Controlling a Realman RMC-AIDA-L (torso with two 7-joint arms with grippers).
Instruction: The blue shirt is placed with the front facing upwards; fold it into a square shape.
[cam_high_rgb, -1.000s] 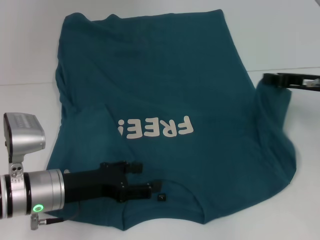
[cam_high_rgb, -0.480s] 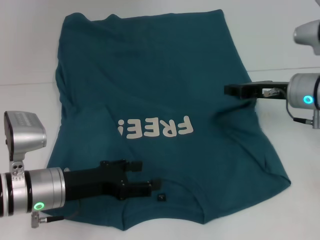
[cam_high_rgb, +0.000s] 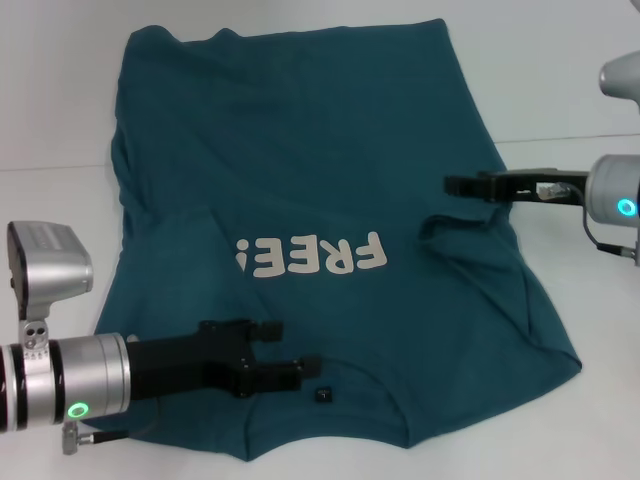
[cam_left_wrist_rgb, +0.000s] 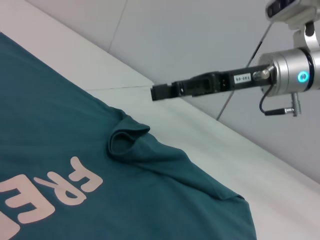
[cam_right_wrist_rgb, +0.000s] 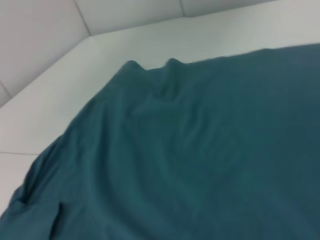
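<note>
The blue shirt (cam_high_rgb: 300, 150) lies front up on the white table (cam_high_rgb: 560, 70), its pale "FREE!" lettering (cam_high_rgb: 315, 257) across the middle and a small dark neck label (cam_high_rgb: 322, 395) at the near edge. My left gripper (cam_high_rgb: 292, 348) hovers open over the cloth beside the collar, holding nothing. My right gripper (cam_high_rgb: 450, 186) hangs open just above the shirt's right side, clear of the cloth. Below it the right sleeve lies folded inward, ending in a small bunched fold (cam_high_rgb: 437, 224). The left wrist view shows that fold (cam_left_wrist_rgb: 125, 140) apart from the right gripper (cam_left_wrist_rgb: 154, 92).
Bare white table surrounds the shirt on the far side and to the right (cam_high_rgb: 600, 300). In the right wrist view the far hem (cam_right_wrist_rgb: 150, 67) of the shirt lies on the table near a pale wall (cam_right_wrist_rgb: 40, 30).
My right gripper carried the right sleeve from the right edge inward over the shirt and let it go; the sleeve now lies folded over. The left arm stayed put.
</note>
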